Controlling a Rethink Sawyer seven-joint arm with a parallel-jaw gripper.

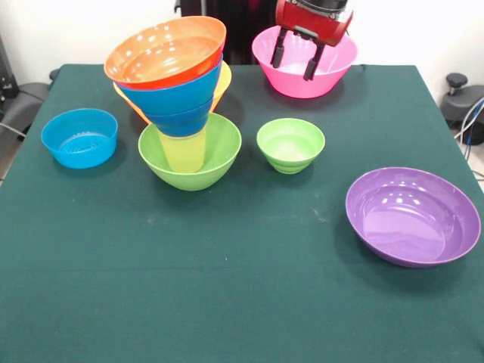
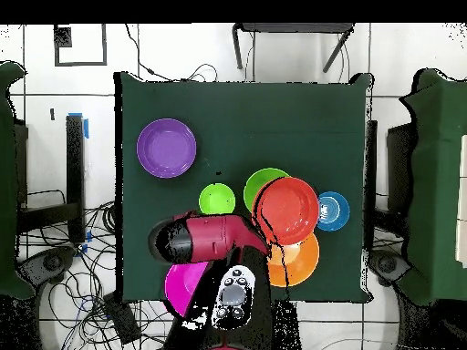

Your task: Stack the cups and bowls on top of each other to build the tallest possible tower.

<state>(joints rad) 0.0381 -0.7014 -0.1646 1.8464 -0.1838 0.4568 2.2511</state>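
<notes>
The tower stands left of centre: a large lime-green bowl (image 1: 219, 155) holds the pale yellow tumbler (image 1: 184, 153), with blue bowls (image 1: 181, 102) and a red-orange bowl (image 1: 166, 49) on top, tilted. From above the red-orange bowl (image 2: 290, 208) hides most of the tower. An orange bowl (image 1: 222, 83) sits just behind it. My gripper (image 1: 295, 57) is open and empty, with its fingers (image 1: 278, 48) hanging over the pink bowl (image 1: 305, 76) at the far edge. A small green bowl (image 1: 290, 144) and a purple bowl (image 1: 412, 215) stand alone.
A low light-blue bowl (image 1: 79, 136) sits left of the tower. In the overhead view the red arm (image 2: 214, 239) covers part of the pink bowl (image 2: 182, 284); the orange bowl (image 2: 299, 262) lies near the table's (image 2: 274, 118) robot-side edge.
</notes>
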